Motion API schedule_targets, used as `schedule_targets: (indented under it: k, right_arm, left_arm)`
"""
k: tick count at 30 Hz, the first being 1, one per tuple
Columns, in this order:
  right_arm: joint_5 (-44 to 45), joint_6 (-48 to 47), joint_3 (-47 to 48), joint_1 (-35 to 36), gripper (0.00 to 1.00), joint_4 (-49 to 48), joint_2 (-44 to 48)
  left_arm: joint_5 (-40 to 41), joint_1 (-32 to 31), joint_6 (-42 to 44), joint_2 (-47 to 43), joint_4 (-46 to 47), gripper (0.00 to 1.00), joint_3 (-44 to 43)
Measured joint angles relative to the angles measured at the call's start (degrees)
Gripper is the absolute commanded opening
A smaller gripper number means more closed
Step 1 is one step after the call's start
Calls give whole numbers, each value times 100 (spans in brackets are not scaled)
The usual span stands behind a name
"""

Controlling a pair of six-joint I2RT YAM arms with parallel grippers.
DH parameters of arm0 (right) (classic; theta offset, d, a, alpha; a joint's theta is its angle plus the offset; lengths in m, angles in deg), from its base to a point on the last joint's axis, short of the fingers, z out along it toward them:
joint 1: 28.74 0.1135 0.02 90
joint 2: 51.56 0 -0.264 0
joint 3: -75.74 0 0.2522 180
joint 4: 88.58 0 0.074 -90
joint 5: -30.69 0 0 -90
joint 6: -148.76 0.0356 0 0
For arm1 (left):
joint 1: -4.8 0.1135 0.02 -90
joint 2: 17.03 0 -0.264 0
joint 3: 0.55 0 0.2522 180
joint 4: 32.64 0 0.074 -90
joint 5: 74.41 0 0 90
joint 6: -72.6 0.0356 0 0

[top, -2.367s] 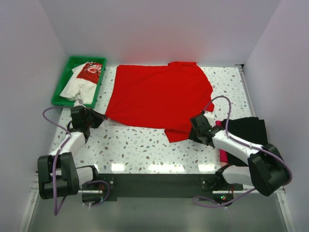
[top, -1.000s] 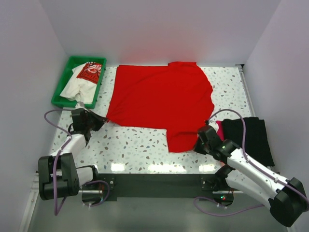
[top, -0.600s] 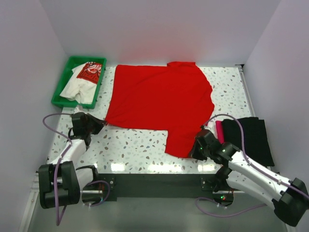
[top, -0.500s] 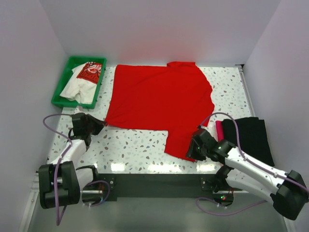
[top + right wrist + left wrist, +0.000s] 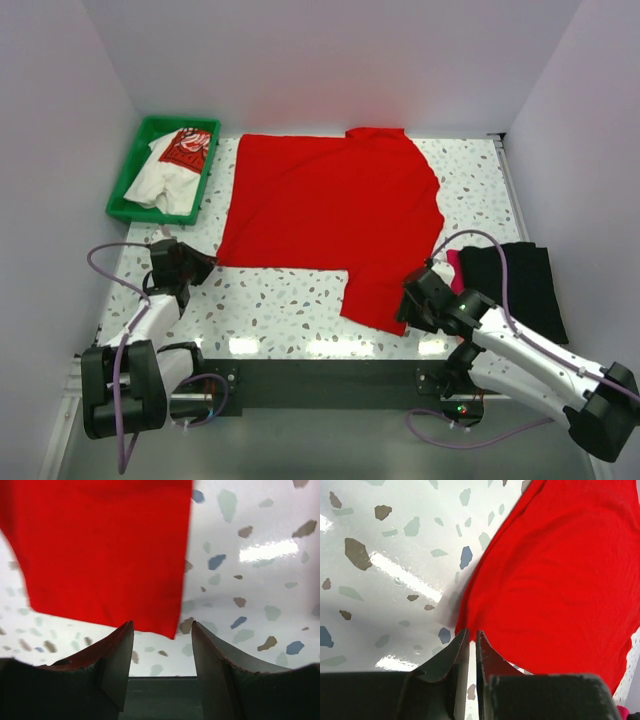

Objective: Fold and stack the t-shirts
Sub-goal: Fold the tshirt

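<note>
The bright red t-shirt [image 5: 330,215] lies spread flat across the middle of the table. My left gripper [image 5: 205,263] sits at its near left corner. In the left wrist view the left gripper [image 5: 469,631] shows a narrow gap with bare table in it, and the red cloth [image 5: 555,565] ends right at the tips. My right gripper [image 5: 403,310] is at the near right hem. In the right wrist view the right gripper [image 5: 162,625] stands open, the hem corner [image 5: 170,630] lying flat just beyond its tips. A white t-shirt with a red print [image 5: 175,165] is bunched in the tray.
The green tray [image 5: 122,188] stands at the back left. Folded black [image 5: 515,280] and magenta [image 5: 455,265] shirts lie at the right, beside my right arm. Grey walls close in the table on three sides.
My right gripper opened and let go of the red shirt's hem corner, which now lies flat. The left jaws parted slightly and the left gripper slid a little toward the near edge.
</note>
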Motion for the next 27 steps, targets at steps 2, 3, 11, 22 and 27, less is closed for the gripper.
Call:
schedule_targets:
  k: [2,3,11,22,27]
  right_arm:
    - [2,63,-186,0,53,-20,-168]
    - [7,96,-258,0,53,-22,-264]
    - [15,208,-485,0,49,-452,-643]
    - [-208,256,-621,57,0,-1233,-879]
    - [-232,223,-579,61,0,-1078,-772]
  left_arm:
    - [35,0,0,-33,-11,15,24]
    - [44,0,2,-42,-9,16,24]
    - [111,0,4,-70,-4,15,24]
    - [223,0,20,-70,-4,5,24]
    - [251,0,24,-70,-7,10,24]
